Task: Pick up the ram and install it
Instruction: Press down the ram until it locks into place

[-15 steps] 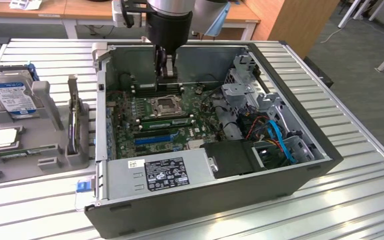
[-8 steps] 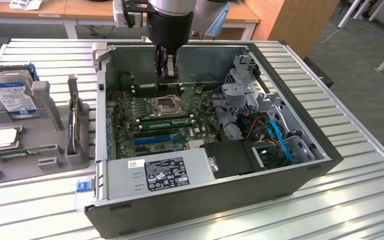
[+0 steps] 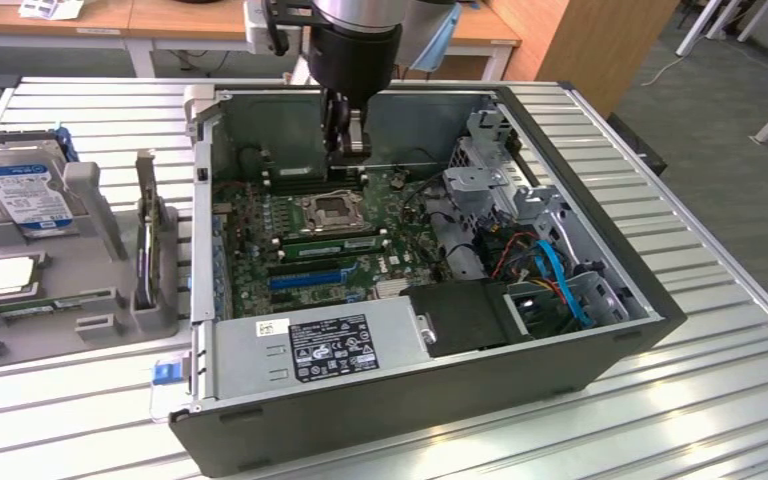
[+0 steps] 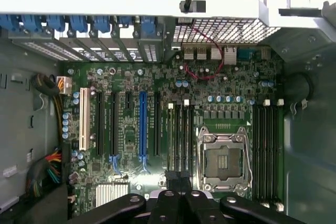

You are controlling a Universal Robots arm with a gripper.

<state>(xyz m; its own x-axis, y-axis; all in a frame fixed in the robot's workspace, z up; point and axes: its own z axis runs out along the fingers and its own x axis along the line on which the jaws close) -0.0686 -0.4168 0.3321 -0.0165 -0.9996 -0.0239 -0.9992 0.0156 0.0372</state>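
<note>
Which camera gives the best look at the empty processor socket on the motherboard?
The wrist view: it looks straight down on the processor socket, showing its open frame. The exterior view shows the socket smaller and at a slant.

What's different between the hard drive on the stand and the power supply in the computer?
The hard drive stands on edge in a grey stand outside the case; the power supply lies inside it. The hard drive's label is blue, the power supply's mostly black. The hard drive looks smaller. Both are silver metal boxes.
</note>
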